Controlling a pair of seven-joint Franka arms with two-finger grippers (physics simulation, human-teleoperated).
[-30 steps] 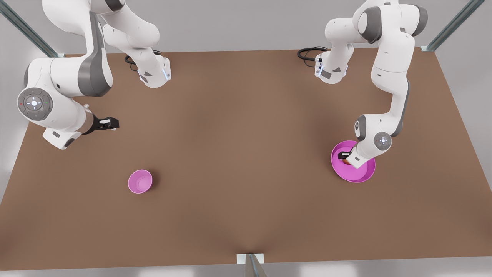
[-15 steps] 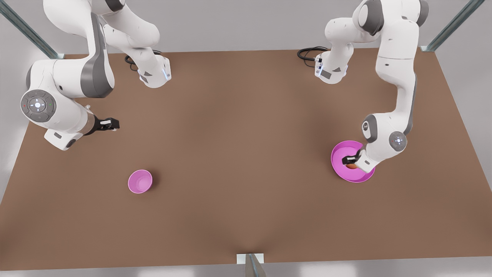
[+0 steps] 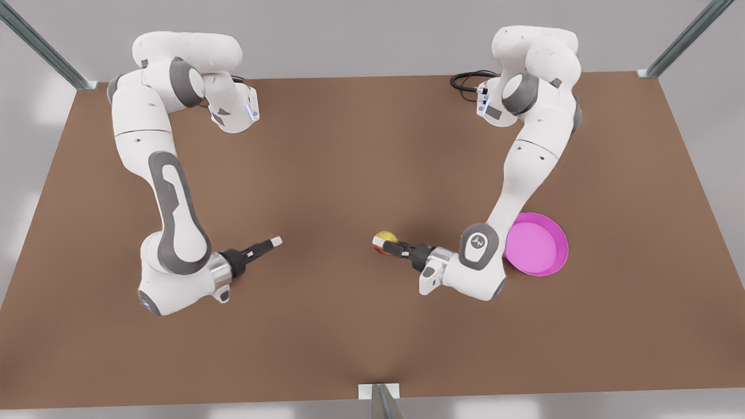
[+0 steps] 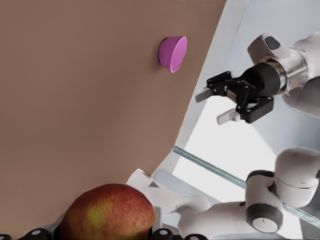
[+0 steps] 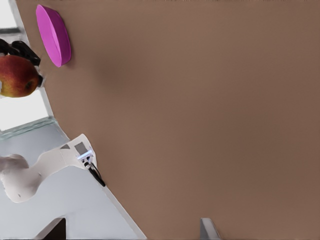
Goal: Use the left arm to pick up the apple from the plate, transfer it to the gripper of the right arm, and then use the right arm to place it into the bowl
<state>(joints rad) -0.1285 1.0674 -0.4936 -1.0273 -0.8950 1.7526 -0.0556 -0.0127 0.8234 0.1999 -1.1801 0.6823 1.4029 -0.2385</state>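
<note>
The yellow-red apple [image 3: 383, 240] hangs above the table's middle, with my left gripper [image 3: 387, 244] shut on it; up close in the left wrist view, the apple [image 4: 107, 212] sits between the finger pads. The magenta plate [image 3: 538, 244] lies behind that arm, at the front view's right. My right gripper [image 3: 275, 241] points at the apple from the front view's left, a wide gap away, and it [image 4: 214, 106] stands open with nothing in it. The small pink bowl [image 4: 172, 53] sits on the table below and beyond the right gripper. In the right wrist view the apple [image 5: 19, 76] floats near the plate [image 5: 52, 35].
Both arm bases [image 3: 236, 110] [image 3: 495, 107] stand at the table's far edge with black cables. Metal frame posts [image 3: 381, 401] rise at the corners and the near edge. Brown tabletop [image 3: 326, 174] stretches between the arms.
My left gripper lifted the apple off the plate and carried it to the table's middle. The right arm swung down and inward, now facing the apple and standing over the bowl's spot.
</note>
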